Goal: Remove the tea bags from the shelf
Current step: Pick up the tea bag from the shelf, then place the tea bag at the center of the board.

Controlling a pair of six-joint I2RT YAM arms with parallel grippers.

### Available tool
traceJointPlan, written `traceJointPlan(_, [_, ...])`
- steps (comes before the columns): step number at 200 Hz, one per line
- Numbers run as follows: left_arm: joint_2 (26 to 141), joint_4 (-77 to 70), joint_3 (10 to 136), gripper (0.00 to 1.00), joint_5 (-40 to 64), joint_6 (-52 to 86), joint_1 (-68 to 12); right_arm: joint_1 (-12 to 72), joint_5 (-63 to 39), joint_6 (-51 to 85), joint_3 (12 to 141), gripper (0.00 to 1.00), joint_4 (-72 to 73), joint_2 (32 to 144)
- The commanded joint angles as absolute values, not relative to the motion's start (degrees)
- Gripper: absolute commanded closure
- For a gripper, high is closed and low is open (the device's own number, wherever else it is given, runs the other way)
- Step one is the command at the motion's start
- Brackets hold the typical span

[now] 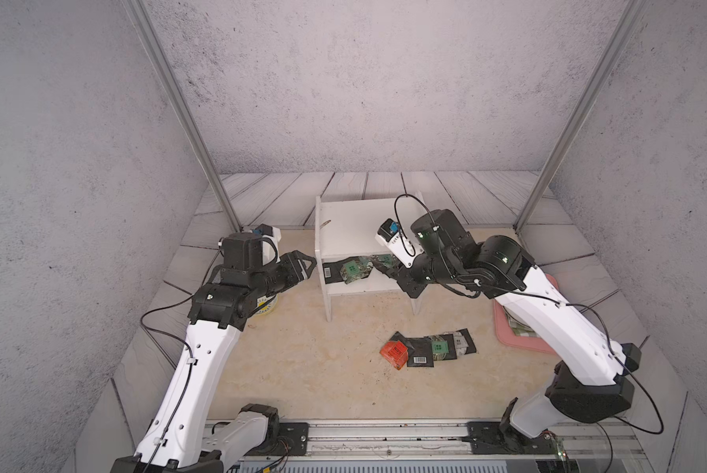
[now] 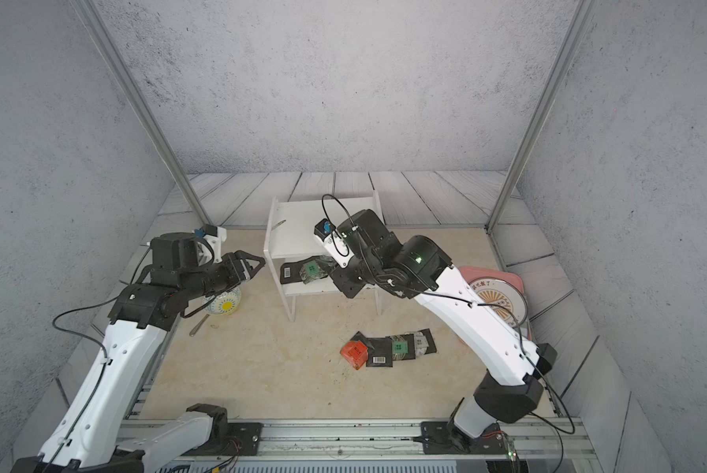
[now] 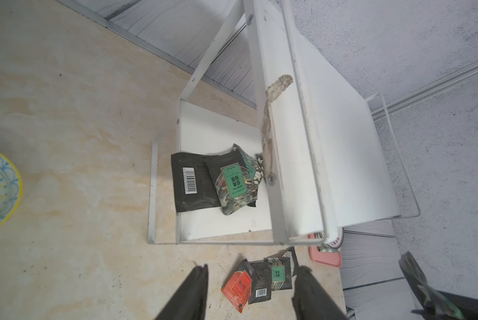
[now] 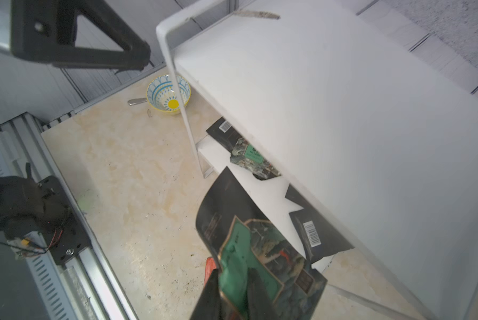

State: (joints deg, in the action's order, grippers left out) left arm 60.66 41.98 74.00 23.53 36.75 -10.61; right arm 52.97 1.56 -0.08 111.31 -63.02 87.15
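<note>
Right gripper (image 4: 232,279) pinches a tea bag (image 4: 273,257), shelf (image 4: 315,97) just ahead of it; left gripper (image 3: 253,268) stands open, empty, shelf just ahead

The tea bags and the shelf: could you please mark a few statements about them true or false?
1. The right gripper is shut on a tea bag. True.
2. The left gripper holds a tea bag. False: the left gripper is open and empty, beside the shelf.
3. The shelf's lower board is free of tea bags. False: several tea bags lie on it.
4. A red-orange tea bag lies on the table in front of the shelf. True.
5. The bowl stands on the shelf. False: the bowl stands on the table.
</note>
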Motion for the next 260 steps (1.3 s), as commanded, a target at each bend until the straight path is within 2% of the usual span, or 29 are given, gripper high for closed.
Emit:
traceJointPlan(1, [58.3, 44.8, 71.7, 0.46, 21.8, 35.0, -10.2, 54.4, -1.0, 0.0, 102.3, 0.80, -57.4, 81.0])
traceJointPlan(46, [54.6, 44.7, 64.1, 0.46, 20.9, 35.6, -10.2, 56.7, -2.2, 1.7, 80.3, 0.79, -45.3, 73.1])
traceJointPlan(115, [50.5, 42.7, 54.9, 0.46, 19.6, 36.9, -10.2, 58.7, -0.7, 3.9, 60.3, 0.77, -28.6, 74.5])
traceJointPlan(260, [51.5, 41.1, 51.6, 0.47, 19.2, 36.5, -10.2, 60.0, 4.5, 8.3, 57.1, 0.71, -17.0, 94.7])
